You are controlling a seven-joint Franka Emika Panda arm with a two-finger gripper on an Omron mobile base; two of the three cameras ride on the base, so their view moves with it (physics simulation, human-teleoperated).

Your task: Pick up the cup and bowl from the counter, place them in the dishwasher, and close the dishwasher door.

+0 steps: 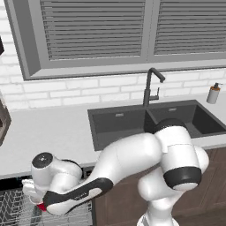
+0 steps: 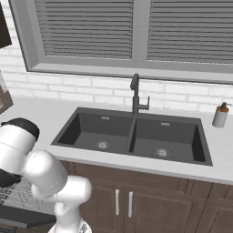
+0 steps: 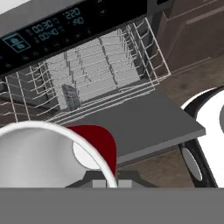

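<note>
My gripper (image 3: 111,183) is shut on the red cup (image 3: 99,141), whose white rim curves close across the lower left of the hand view. A sliver of the cup (image 1: 41,206) shows red under my hand, above the wire rack (image 1: 15,208). The dishwasher (image 3: 57,30) stands open, with teal lights on its black control strip. Its grey-white rack (image 3: 100,74) is pulled out. The dishwasher door (image 3: 144,122) lies flat and open below the cup. The counter (image 1: 48,132) runs above it. The bowl is out of view.
A dark double sink (image 1: 128,123) with a black faucet (image 1: 150,86) is set in the counter. A soap dispenser (image 2: 220,115) stands at its far right. Brown cabinets (image 2: 136,200) sit under the sink, right of the open door (image 2: 27,217).
</note>
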